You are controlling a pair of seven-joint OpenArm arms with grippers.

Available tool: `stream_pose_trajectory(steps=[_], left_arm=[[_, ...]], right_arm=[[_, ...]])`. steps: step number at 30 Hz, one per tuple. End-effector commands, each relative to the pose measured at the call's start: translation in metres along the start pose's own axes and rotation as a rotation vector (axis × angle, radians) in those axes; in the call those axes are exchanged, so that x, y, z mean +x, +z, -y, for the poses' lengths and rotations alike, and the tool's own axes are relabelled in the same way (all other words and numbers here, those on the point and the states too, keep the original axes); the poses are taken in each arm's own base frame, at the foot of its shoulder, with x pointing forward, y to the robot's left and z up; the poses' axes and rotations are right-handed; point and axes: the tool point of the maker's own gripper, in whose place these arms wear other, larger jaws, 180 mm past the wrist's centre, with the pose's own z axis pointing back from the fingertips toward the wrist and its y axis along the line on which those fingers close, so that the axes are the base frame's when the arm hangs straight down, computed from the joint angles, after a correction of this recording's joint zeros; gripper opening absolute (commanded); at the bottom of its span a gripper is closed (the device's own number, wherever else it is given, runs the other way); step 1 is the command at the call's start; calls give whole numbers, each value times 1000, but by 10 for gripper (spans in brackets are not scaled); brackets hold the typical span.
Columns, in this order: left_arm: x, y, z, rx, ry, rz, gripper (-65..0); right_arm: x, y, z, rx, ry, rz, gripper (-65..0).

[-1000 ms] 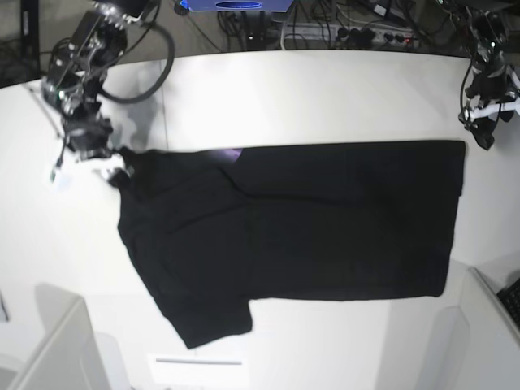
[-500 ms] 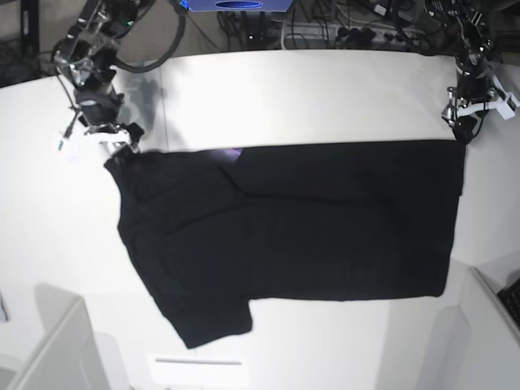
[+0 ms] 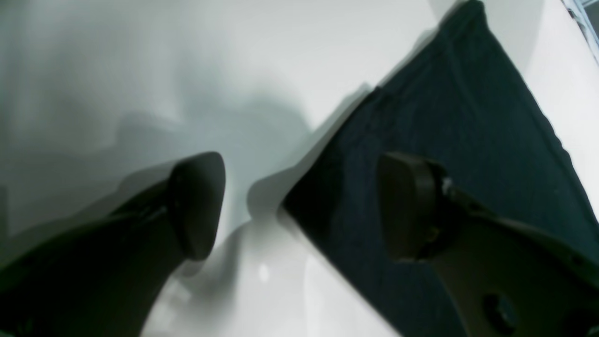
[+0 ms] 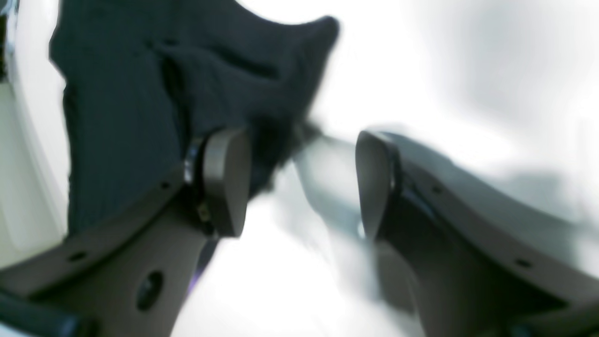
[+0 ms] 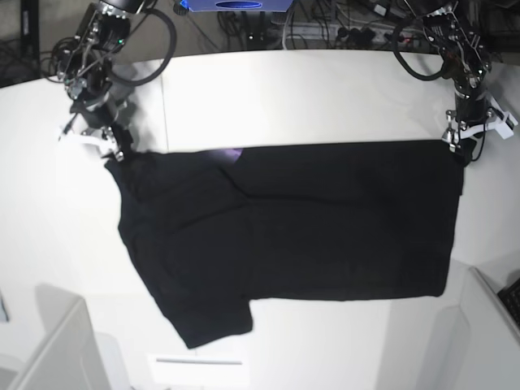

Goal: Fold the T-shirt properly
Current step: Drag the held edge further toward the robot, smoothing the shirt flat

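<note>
The large black short-sleeved cloth T-shirt [image 5: 284,227] lies spread flat on the white bench [image 5: 309,93], plain side up, with one sleeve [image 5: 203,317] jutting toward the near edge and a sliver of purple print [image 5: 230,153] peeking out along its far edge.

The left claw [image 5: 465,136] hangs right over the shirt's far corner on the right of the base view. From its wrist camera, its dark fingers [image 3: 196,201] stand spread, one over bare bench and one over the cloth, with the shirt's corner [image 3: 299,210] between them, not pinched.

The right claw [image 5: 110,145] sits at the opposite far corner. Its fingers [image 4: 224,178] are spread too, straddling the rumpled cloth edge [image 4: 281,135]; the picture is too blurred to tell whether they touch it.
</note>
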Motion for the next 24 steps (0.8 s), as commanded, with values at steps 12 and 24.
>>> stream_pose_trajectory(steps=[12,24], left_arm=[[17,-8,2,-11,-15,25,-173],[-7,-16,6,-18,-25,-42,-295]], right_arm=[[14,-17,-10,-26,68,23,-309],[-1,-29,0,-35,58,-35,-408]])
